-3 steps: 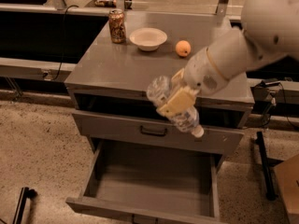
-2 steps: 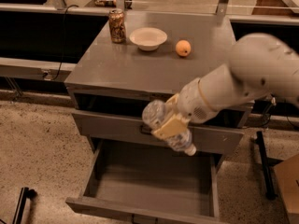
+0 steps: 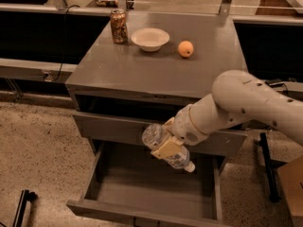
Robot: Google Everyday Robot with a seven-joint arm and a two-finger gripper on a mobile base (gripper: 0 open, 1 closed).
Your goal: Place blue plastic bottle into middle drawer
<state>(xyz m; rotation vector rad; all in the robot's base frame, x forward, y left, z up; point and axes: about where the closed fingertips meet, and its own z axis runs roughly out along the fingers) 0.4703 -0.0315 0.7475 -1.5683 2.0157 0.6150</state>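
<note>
The blue plastic bottle (image 3: 159,141) is clear with a pale label and white cap. It is held tilted, cap end down to the right, in front of the grey cabinet's closed drawer front. My gripper (image 3: 167,147) is shut on the bottle's middle, with a tan finger pad (image 3: 166,149) across it. The white arm reaches in from the right. The middle drawer (image 3: 147,186) is pulled open below the bottle, and its grey box interior shows. The bottle hangs above the drawer's back half.
On the cabinet top (image 3: 151,65) stand a brown-patterned can (image 3: 118,26), a white bowl (image 3: 150,39) and an orange (image 3: 185,48). A closed drawer front (image 3: 113,126) is above the open drawer. A black stand leg (image 3: 269,169) is at the right, speckled floor at the left.
The arm has lowered and moved left with the bottle, from cabinet-top level to in front of the closed drawer front, just above the open drawer.
</note>
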